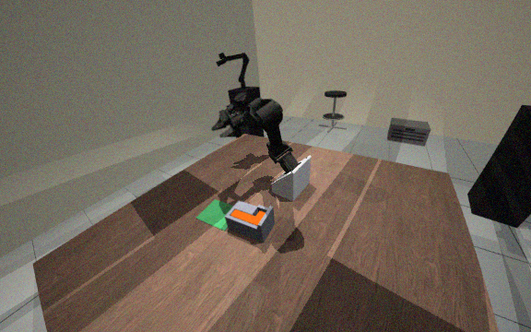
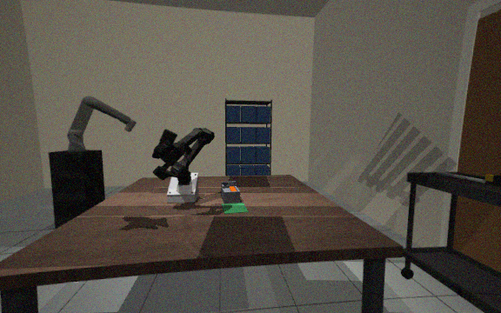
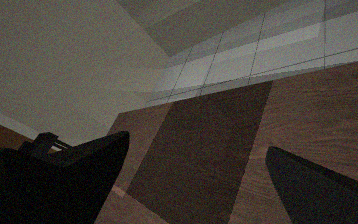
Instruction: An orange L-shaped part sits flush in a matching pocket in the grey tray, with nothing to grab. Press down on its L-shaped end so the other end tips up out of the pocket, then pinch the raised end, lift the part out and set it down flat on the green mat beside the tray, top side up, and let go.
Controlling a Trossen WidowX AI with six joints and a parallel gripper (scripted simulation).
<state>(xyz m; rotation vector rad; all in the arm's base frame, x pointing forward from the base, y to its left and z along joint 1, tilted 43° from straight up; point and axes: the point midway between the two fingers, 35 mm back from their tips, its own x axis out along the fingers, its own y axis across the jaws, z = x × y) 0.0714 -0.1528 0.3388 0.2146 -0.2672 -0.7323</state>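
- Orange L-shaped part [image 1: 248, 216] sits flush in the grey tray [image 1: 253, 227] pocket, so nothing's done yet: press, pinch, lift and drop-off all remain.
- Tray holds only that part; the green mat [image 1: 214, 214] just beside it has nothing on it.
- Gripper [image 3: 195, 185] is spread wide, holding nothing, folded back near the white base [image 1: 293, 183], well apart from the tray.

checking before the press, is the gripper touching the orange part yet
Apart. The exterior view shows the gripper raised well left of the orange part.
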